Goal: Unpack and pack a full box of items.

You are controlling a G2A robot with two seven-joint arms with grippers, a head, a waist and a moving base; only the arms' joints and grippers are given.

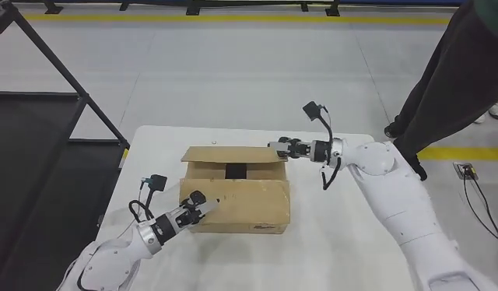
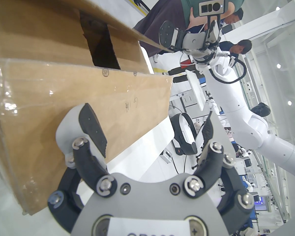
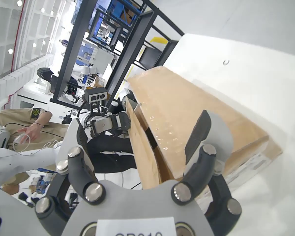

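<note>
Left hand (image 2: pixel 150 128), jaws spread wide and gripping nothing, at the near-left corner of the cardboard box (image 1: pixel 241 205); one pad (image 2: pixel 92 126) lies over the near flap (image 2: pixel 51 92), contact uncertain. Right hand (image 1: pixel 280 145), likewise open, straddles the right end of the far flap (image 1: pixel 229 154). Box rests mid-worktop (image 1: pixel 334 244); a dark gap (image 1: pixel 236 170) shows between the flaps, contents indiscernible.

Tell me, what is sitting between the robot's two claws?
A cardboard box on the table. The left claw is at the box's near side and the right claw is at its far flap, so the box spans the gap. The top view shows this plainly.
</note>
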